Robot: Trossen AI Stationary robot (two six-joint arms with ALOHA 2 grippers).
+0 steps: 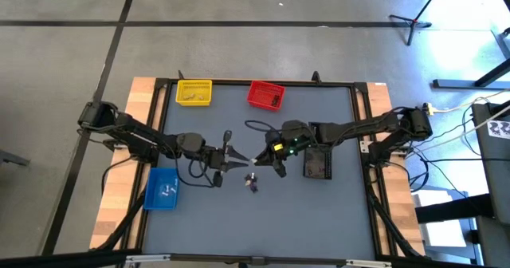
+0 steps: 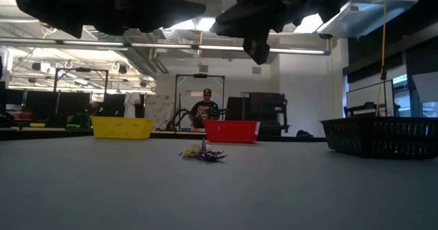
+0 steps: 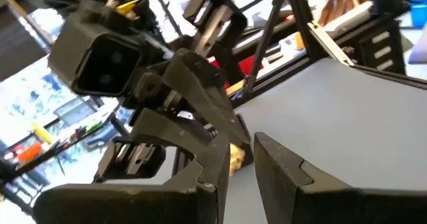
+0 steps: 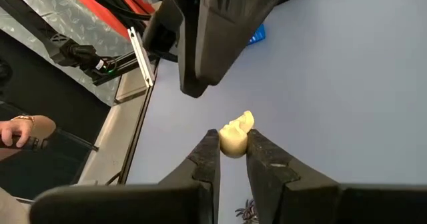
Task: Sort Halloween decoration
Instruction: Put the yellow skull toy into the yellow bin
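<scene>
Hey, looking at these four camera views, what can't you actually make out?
- High view: the trinkets left on the table are too small to tell apart or count.
- High view: contents of the yellow bin, red bin and black bin, too small.
- Low view: both grippers are cut off by the top edge and dark.
- Left wrist view: the pale trinket is mostly hidden behind the right gripper.
</scene>
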